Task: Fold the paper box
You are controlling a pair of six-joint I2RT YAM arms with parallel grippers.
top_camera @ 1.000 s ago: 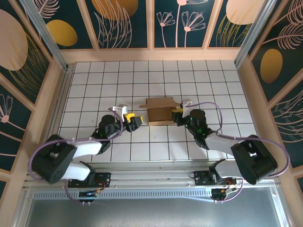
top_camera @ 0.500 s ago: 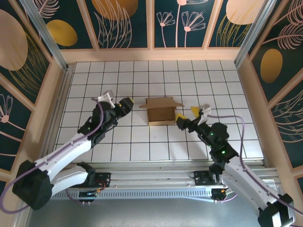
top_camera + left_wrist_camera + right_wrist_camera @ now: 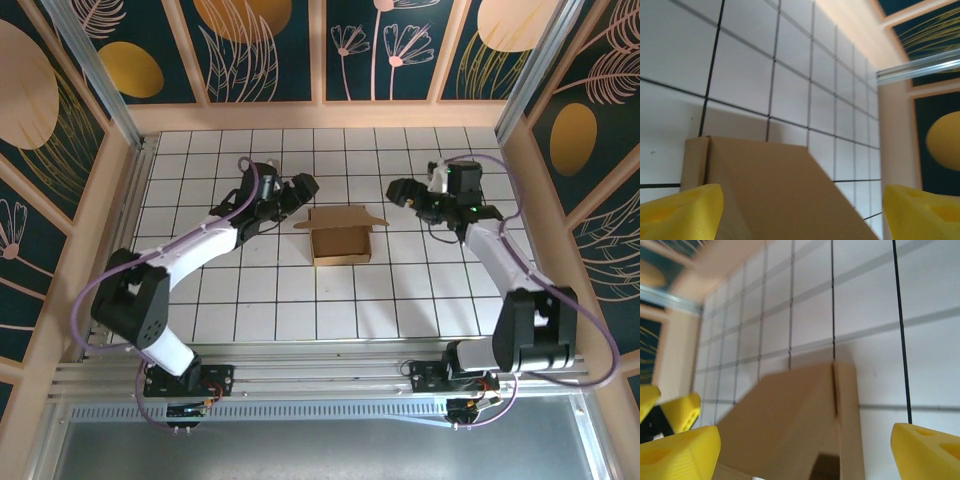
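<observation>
The paper box (image 3: pixel 340 237) is a small brown cardboard tray standing upright on the white tiles, with a back flap spread out to both sides at its far edge. My left gripper (image 3: pixel 299 187) hovers just beyond the box's far-left corner, open and holding nothing. In the left wrist view the paper box (image 3: pixel 780 190) lies below the open gripper (image 3: pixel 802 215), yellow fingertips (image 3: pixel 680 212) wide apart. My right gripper (image 3: pixel 397 191) hangs off the far-right corner, also open. The right wrist view looks down on the paper box (image 3: pixel 795 420) beyond the open gripper (image 3: pixel 802 455).
Wooden side walls (image 3: pixel 120 200) and a back wall (image 3: pixel 320 115) fence in the tiled floor (image 3: pixel 250 290). A metal rail (image 3: pixel 320 375) runs along the near edge by the arm bases. The left gripper's yellow fingers (image 3: pixel 670 407) show in the right wrist view.
Both arms have swung away from the box's near sides to its far corners. Both grippers stand wider open than a second ago. The box has stayed in place.
</observation>
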